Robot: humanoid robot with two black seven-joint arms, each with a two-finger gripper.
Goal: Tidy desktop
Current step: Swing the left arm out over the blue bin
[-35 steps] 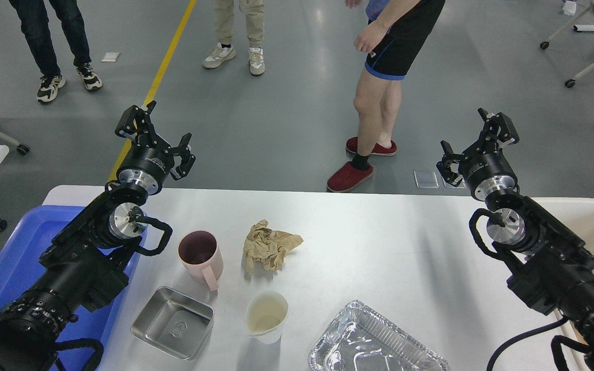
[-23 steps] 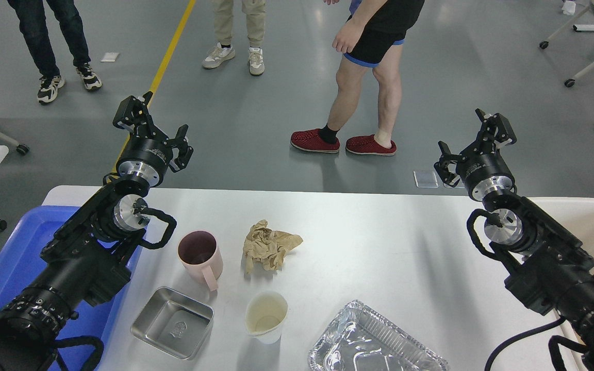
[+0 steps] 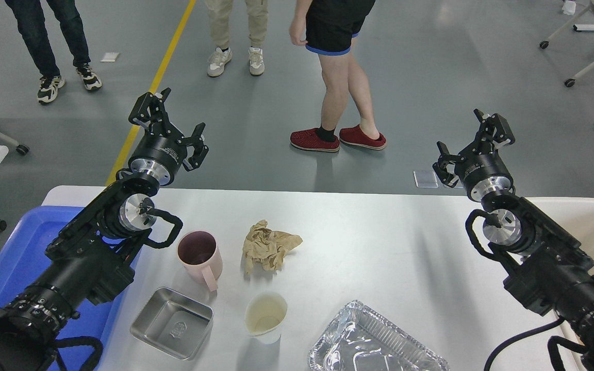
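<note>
My left gripper (image 3: 171, 119) is raised past the far edge of the table at about 10 o'clock, fingers spread wide, nothing between them. My right gripper (image 3: 469, 145) is up at about 2 o'clock, likewise spread and holding nothing (one finger high, the other low and to the left).

Both arms reach out over the desktop (image 3: 379, 257), the wide white-grey top that fills the lower half of the view.

On it, from the centre outward:
- crumpled brown paper (image 3: 268, 246), just left of centre.
- pink mug (image 3: 200, 256) at 9 o'clock of the paper, upright, handle pointing toward me, dark inside.
- white cup (image 3: 266, 315) at 6 o'clock of the paper, upright, with a yellowish residue in the bottom.
- steel tray (image 3: 172, 322) at 7 o'clock, just beside the mug handle, apart from the cup.
- foil tray (image 3: 369, 342) at 5 o'clock, cut off by the near edge of the view.

Blue tray (image 3: 13, 247) sits at the left end, partly under my left arm.

People's legs stand on the grey floor beyond the table at 12 o'clock.
</note>
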